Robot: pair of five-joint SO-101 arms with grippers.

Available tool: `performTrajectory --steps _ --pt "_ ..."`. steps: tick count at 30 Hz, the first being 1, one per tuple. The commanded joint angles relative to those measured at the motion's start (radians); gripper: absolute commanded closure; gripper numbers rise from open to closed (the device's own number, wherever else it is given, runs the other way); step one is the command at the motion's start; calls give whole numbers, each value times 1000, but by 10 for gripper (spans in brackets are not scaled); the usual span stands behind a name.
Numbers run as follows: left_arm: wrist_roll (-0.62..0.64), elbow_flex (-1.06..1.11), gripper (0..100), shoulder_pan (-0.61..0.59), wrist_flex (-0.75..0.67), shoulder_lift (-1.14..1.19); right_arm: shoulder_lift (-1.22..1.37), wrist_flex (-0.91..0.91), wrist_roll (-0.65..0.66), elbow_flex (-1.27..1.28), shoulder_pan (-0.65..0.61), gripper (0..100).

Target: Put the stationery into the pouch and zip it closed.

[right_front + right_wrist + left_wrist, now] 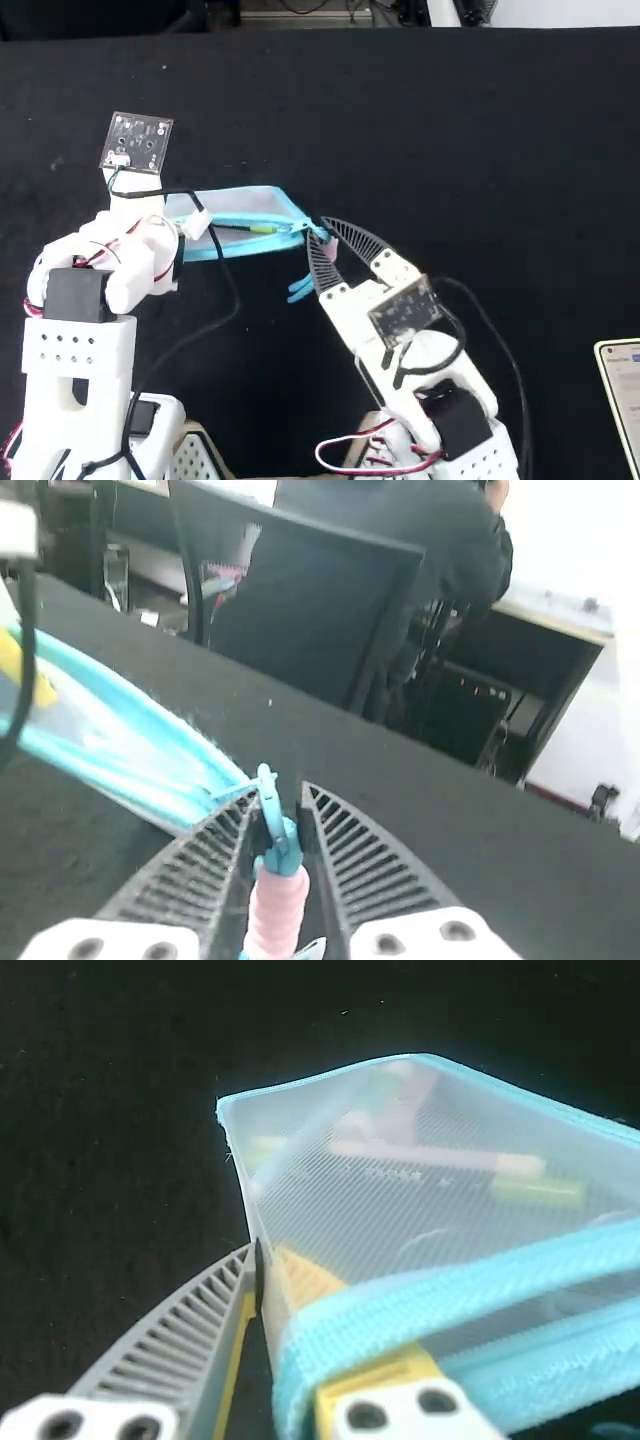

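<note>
- Held up above the black table (pixel 450 130): the mesh pouch (pixel 240 212), with pens and highlighters (pixel 440 1165) already inside, visible through its wall.
- Clamped at one end of the pouch by the left gripper (pixel 268 1265), pressed together on the mesh wall, probably to anchor it against the zip's drag.
- Pinched at the pouch's opposite end by the right gripper (pixel 280 798): the blue zipper pull (pixel 272 830), with a pink tag (pixel 275 910) hanging below it between the fingers.
- Probably only starting to zip; the teeth are still wide open along the pouch.
</note>
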Motion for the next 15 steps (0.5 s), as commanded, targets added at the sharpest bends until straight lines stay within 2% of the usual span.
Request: performTrajectory --steps 1,9,15 --pt "-6 -64 970 -12 3 -17 54 -23 9 -142 15 988" --pt "-6 -68 970 -12 3 -17 355 31 11 -364 15 988" --pt "-6 -154 970 -13 52 -17 495 14 133 -429 15 988"
